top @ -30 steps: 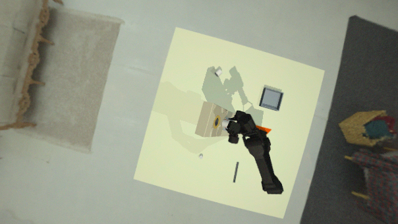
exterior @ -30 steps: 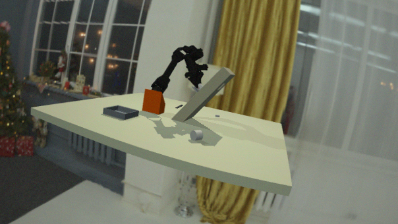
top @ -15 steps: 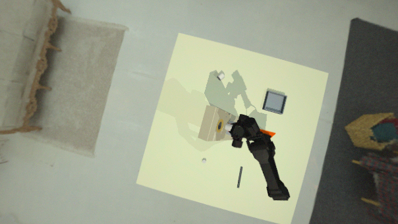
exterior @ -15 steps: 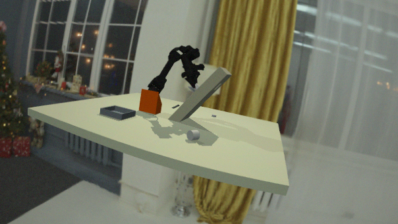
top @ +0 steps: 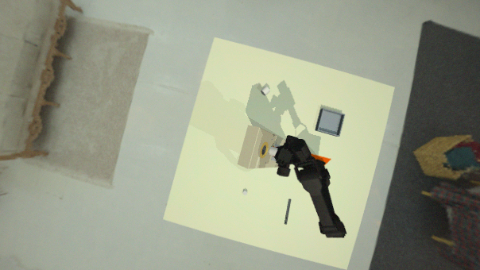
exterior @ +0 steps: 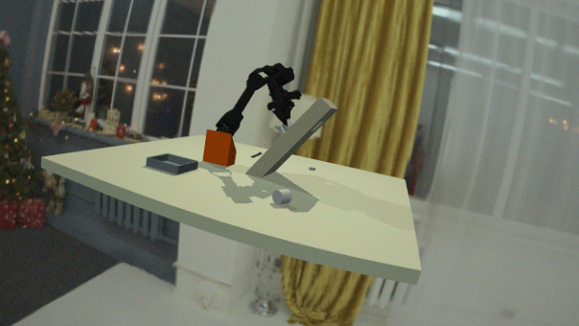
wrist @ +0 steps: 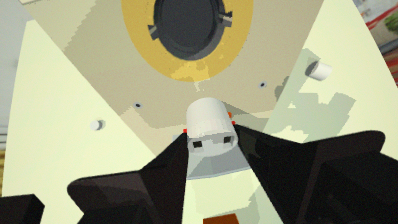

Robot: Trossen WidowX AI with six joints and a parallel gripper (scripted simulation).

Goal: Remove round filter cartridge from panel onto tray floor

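One panel (exterior: 292, 136); one tray (exterior: 171, 163); two cylinders (exterior: 282, 196)

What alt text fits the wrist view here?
The gripper is shut on a white cylindrical tool, just below the dark round cartridge in its yellow ring on the tan panel.
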